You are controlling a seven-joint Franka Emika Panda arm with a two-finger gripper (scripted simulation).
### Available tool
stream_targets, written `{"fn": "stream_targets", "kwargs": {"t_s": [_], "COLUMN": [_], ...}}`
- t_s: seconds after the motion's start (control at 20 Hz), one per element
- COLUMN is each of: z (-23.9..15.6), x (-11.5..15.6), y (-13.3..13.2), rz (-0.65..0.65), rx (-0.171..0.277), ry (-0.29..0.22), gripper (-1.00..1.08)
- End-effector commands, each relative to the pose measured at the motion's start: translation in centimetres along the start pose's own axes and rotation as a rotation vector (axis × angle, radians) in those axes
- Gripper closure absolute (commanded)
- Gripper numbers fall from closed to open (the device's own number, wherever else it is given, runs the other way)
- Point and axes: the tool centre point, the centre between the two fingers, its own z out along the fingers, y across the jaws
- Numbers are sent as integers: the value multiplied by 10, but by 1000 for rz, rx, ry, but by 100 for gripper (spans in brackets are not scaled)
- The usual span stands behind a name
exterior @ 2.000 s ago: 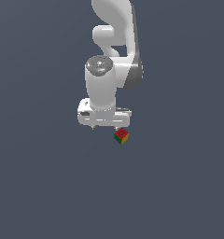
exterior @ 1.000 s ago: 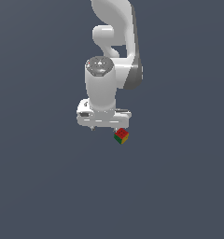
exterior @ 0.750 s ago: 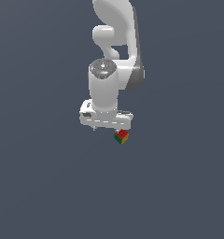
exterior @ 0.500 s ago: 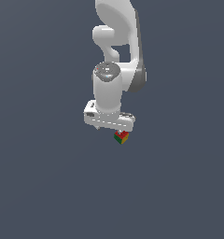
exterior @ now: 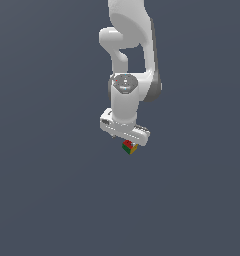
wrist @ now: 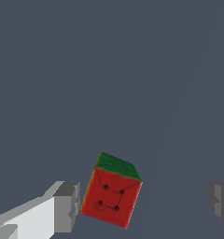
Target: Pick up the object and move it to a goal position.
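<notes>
The wrist view shows the claw [wrist: 143, 205] spread wide, holding nothing, with the cube [wrist: 111, 191] between its fingers [wrist: 67, 206], just beside one and apart from the other. In the exterior view the cube [exterior: 129, 147] peeks out directly under the claw [exterior: 127, 141] on the plain dark grey bench [exterior: 52, 200].

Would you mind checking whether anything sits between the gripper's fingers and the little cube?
Nothing visible does. In the wrist view the cube lies in the open gap between the two fingers, with only bare grey floor around it. The gripper hangs right above it.
</notes>
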Motion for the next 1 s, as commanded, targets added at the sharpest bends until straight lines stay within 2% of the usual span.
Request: {"fn": "stream_targets", "kwargs": {"t_s": [0.0, 0.5, 0.95], "z": [7, 30, 39], "x": [-7, -30, -40], "y": [-4, -17, -21], "rz": [60, 262, 344], "rx": [1, 1, 0], "ry": [0, 0, 1], "gripper": [-92, -92, -92]}}
